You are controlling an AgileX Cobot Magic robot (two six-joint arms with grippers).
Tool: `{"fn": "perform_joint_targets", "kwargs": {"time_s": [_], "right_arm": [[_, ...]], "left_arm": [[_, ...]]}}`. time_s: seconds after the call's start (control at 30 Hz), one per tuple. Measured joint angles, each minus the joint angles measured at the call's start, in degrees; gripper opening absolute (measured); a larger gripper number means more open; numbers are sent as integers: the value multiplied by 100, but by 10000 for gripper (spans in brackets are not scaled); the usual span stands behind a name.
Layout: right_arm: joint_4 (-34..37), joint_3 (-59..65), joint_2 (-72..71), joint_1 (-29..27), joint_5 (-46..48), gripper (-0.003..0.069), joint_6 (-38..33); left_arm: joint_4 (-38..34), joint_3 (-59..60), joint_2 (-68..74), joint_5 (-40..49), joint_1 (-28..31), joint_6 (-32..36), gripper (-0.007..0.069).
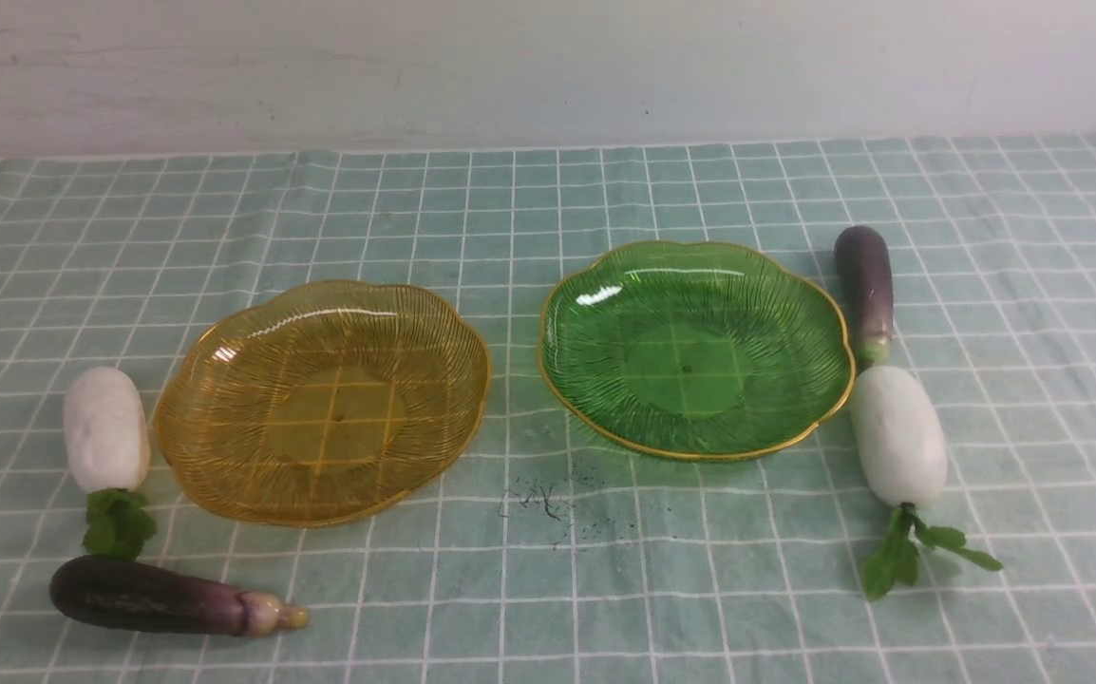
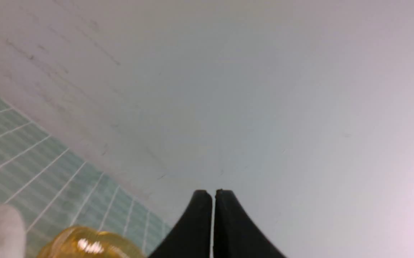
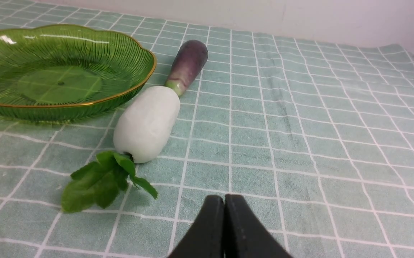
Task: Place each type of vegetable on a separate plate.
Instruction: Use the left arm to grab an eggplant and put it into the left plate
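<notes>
Both pincers closed, empty; plump white radish (image 1: 899,435) could be knocked by grasping of dark purple eggplant (image 1: 863,285).

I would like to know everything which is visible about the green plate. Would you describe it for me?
The green plate looks like translucent plastic or glass, with a ribbed, sloping wall around a flatter, roughly round centre. A small dark dot marks the middle. Its scalloped rim is edged in gold, and light glints on its far inner side. It lies upright and holds nothing, on the checked cloth, to the right of the amber plate. Whether the nearby radish touches its rim is unclear.
</notes>
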Motion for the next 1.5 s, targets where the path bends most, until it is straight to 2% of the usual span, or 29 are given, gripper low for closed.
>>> {"fn": "perform_joint_targets", "kwargs": {"time_s": [0.17, 0.3, 0.33, 0.37, 0.4, 0.47, 0.5, 0.53, 0.57, 0.7, 0.77, 0.87, 1.03, 1.23, 1.37, 1.43, 1.5], "right_arm": [[9, 0, 0, 0, -21, -14, 0], [726, 57, 0, 0, -518, -14, 189], [790, 57, 0, 0, -553, -14, 230], [1534, 58, 0, 0, -925, -14, 460], [1534, 58, 0, 0, -968, -14, 493], [2714, 58, 0, 0, -1484, -14, 935], [3199, 58, 0, 0, -1630, -14, 1099], [3293, 58, 0, 0, -1655, -14, 1129], [3967, 58, 0, 0, -1821, -14, 1276], [4787, 58, 0, 0, -2180, -14, 1115], [4984, 58, 0, 0, -2276, -14, 1070], [5030, -9, 0, 0, -2018, -14, 924], [4632, -884, 434, 0, -788, -14, 275], [4109, -2122, 1909, 0, 430, -14, -342], [3908, -3277, 3308, 0, 1437, -14, -1071], [3908, -3438, 3507, 0, 1581, -14, -1188], [4033, -3629, 3824, 0, 1751, -14, -1364]], "left_arm": [[-35, -1607, 709, 1663, 0, 712, -8], [76, -2709, 2029, 3530, 0, 1142, -8], [111, -2801, 2205, 3748, 0, 1180, -8], [336, -3141, 3189, 4805, 0, 1227, -8], [358, -3183, 3277, 4960, 0, 1227, -8], [639, -3278, 4288, 5572, 0, 1232, -8], [726, -3282, 4605, 5660, 0, 1232, -8], [746, -3282, 4684, 5705, 0, 1232, -8], [902, -3285, 5353, 5787, 0, 1226, -8], [1075, -3289, 6602, 5561, 94, 987, -8], [1075, -3296, 6984, 5401, 442, 804, -6], [1053, -3296, 7167, 5345, 1025, 734, -3], [645, -3296, 7246, 5356, 1875, 720, -3], [365, -3298, 7264, 5054, 2161, 725, 9], [309, -3298, 7264, 4790, 2182, 725, 100], [299, -3298, 7264, 4693, 2182, 725, 140], [266, -3298, 7264, 4563, 2182, 721, 237]]}}
